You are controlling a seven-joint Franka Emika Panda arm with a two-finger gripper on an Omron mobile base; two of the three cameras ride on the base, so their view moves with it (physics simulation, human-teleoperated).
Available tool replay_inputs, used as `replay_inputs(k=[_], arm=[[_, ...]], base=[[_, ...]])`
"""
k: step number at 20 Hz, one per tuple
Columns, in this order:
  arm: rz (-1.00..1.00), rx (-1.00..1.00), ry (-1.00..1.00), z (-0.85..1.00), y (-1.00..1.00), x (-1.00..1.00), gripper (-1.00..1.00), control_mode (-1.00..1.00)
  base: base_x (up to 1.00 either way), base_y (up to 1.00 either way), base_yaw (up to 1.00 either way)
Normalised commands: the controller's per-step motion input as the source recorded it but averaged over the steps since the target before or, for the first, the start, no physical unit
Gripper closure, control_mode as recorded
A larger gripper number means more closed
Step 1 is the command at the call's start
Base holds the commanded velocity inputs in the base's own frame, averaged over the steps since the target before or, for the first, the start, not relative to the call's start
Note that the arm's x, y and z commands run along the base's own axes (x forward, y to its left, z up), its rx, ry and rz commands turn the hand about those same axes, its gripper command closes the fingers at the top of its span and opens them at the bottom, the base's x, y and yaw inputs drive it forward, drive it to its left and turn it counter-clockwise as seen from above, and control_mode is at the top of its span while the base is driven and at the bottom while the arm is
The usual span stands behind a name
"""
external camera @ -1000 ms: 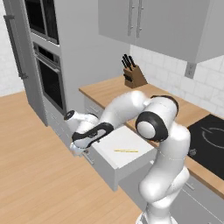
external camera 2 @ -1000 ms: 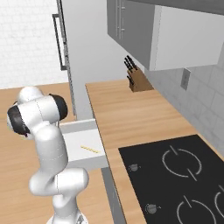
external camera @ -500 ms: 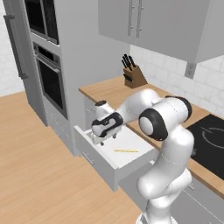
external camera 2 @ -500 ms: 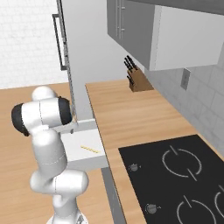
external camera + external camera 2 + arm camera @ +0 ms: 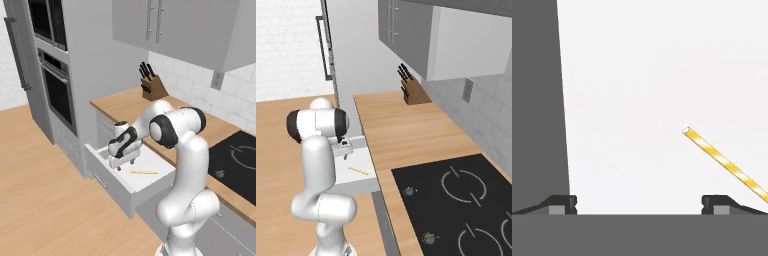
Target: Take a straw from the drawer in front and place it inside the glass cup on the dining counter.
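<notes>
Swinging in from the aisle over the last second, the arm now holds the gripper above the open drawer, jaws spread wide and empty. On the pale floor lies the straw, flat, offset toward the drawer's stove-side end, its long axis running slantwise past one fingertip. Nothing else lies on the drawer floor between the gripper and the straw.

- Your white arm bends forward and down from its big dark elbow joint.
- Your gripper points down, low over the open box below.
- Its two fingertips stand wide apart, holding nothing.
</notes>
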Motion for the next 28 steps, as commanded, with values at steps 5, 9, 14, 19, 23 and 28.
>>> replay_inputs(k=[5, 9, 14, 19, 23, 28], arm=[[0.00, 0.00, 0.01, -0.52, 0.17, -0.13, -1.00, -1.00], [0.00, 0.00, 0.00, -0.40, 0.78, -0.62, -1.00, -1.00], [0.00, 0.00, 0.00, -0.46, 1.00, -0.68, -1.00, -1.00], [-0.02, 0.00, 0.01, -0.14, 0.42, -0.22, -1.00, -1.00], [-0.05, 0.00, 0.04, 0.00, -0.62, 0.00, -1.00, -1.00], [0.00, 0.00, 0.03, 0.00, -0.68, 0.00, -1.00, -1.00]], base=[[0.00, 0.00, 0.00], [0.00, 0.00, 0.00], [0.00, 0.00, 0.00], [0.00, 0.00, 0.00], [0.00, 0.00, 0.00], [0.00, 0.00, 0.00]])
